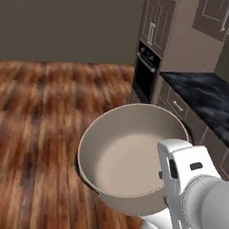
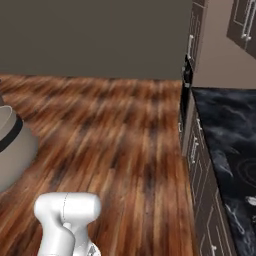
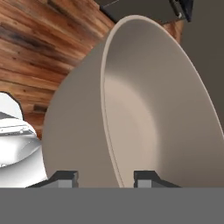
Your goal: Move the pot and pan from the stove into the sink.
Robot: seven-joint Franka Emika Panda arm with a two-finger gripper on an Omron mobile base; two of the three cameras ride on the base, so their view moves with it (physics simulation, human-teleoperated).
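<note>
From my remote seat, the pot [image 1: 127, 155] hangs at about six o'clock in the left base view, carried in the air over the wooden floor [image 1: 35, 117], tipped toward the camera. At three o'clock lies the black counter [image 1: 213, 100]. In the hand view the gripper [image 3: 106, 178] has its two tips pinched on the pot's rim, one either side of the wall. I judge the pot's transfer underway, the sink unreached, the pan's turn pending. I can read no writing anywhere.
</note>
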